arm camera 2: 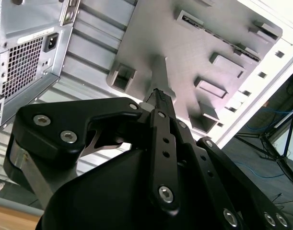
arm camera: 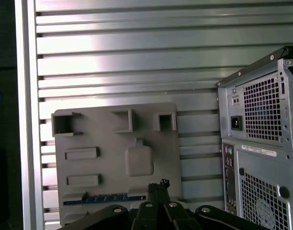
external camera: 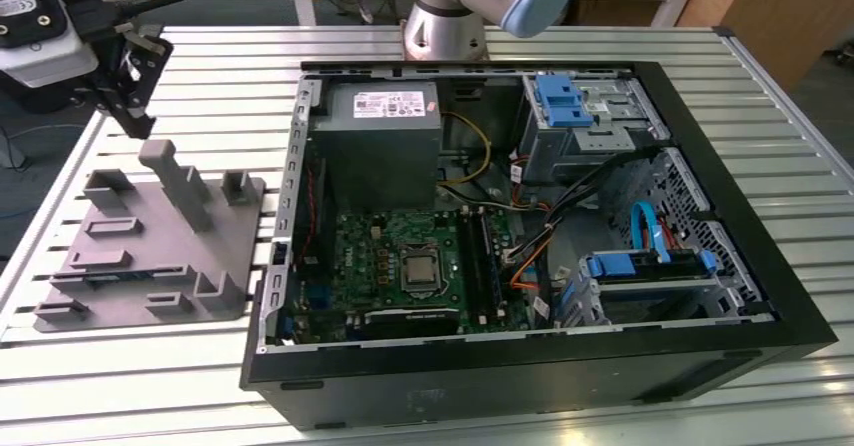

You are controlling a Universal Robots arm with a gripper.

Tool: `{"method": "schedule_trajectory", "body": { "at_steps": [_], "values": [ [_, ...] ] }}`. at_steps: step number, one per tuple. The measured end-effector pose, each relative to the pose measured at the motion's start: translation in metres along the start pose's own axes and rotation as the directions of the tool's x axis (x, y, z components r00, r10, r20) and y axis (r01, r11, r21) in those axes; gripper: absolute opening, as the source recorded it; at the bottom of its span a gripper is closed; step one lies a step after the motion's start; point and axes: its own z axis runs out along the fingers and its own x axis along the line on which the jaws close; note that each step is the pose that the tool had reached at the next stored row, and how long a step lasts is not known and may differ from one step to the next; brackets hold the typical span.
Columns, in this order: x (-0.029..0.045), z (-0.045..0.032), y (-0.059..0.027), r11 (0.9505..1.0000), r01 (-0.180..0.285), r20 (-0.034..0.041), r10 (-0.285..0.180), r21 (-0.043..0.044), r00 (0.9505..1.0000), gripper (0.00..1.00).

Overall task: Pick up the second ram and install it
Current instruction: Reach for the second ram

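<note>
My closed, empty hand [external camera: 136,124] is hovering over the grey plastic fixture [external camera: 134,228]. The dark flat memory stick [arm camera: 105,198] is lying in it.

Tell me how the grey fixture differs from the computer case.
The fixture is light grey; the case is black. The fixture is a low plate with upright posts; the case is a deep box, open upward. The fixture is much smaller than the case. Both rest on the slatted metal table.
</note>
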Motion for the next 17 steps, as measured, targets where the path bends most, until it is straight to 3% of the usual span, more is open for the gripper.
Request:
{"method": "schedule_trajectory", "body": {
  "at_steps": [15,17],
  "values": [
    [0.0160,0.0227,-0.0023,1.0000,0.000,0.0000,0.000,0.0001,1.0000,0.10],
    [0.0208,0.0258,-0.0033,1.0000,0.000,-0.0002,0.000,0.0003,1.0000,0.10]
  ]
}}
